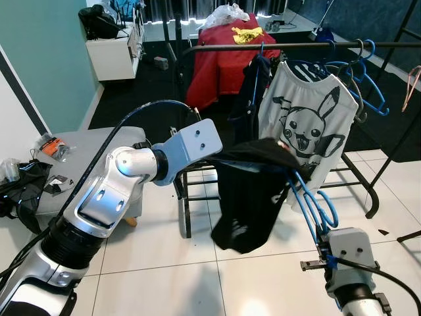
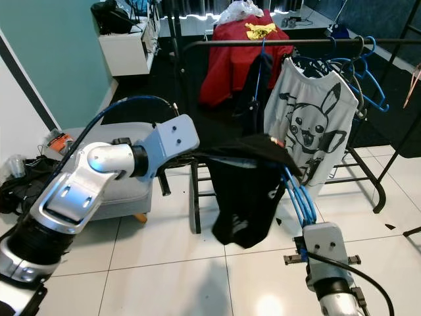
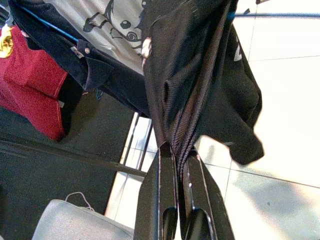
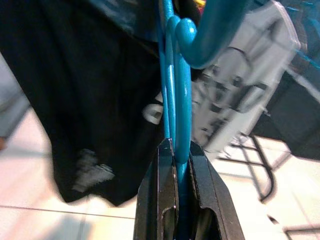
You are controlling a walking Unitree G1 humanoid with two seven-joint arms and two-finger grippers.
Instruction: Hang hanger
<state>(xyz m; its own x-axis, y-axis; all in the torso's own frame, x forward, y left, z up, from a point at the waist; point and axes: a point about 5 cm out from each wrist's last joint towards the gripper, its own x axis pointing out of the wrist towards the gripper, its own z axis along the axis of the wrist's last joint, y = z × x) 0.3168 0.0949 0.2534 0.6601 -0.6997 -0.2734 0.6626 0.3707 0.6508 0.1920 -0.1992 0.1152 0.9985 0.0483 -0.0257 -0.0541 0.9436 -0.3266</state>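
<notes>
Blue hanger (image 1: 309, 197) sat at about 5 o'clock in the head view, its hook end pinched between the fingers of the right tool (image 4: 176, 150), which were pressed together on the blue rod. A black shirt (image 1: 253, 197) draped over the hanger and hung down toward the tiled floor (image 1: 197, 276). Left tool (image 3: 178, 150) reached in from 9 o'clock, fingers closed on a fold of the shirt's fabric near its top edge.

Rail (image 1: 296, 46) ran across at 12 to 2 o'clock, well above the held hanger. It already carried a white printed shirt (image 1: 302, 125), a dark garment (image 1: 253, 85) and several bare blue hangers (image 1: 362, 72). Red cloth (image 1: 223, 59) lay behind at 12 o'clock.

Handling judgement: hanger looked light and stiff, smooth plastic or coated wire, likely to twist in a narrow pinch. Shirt was soft and limp; it could slide off the shoulders if the hanger tilted. Best hold is low on the neck, leaving the hook free for the rail.
</notes>
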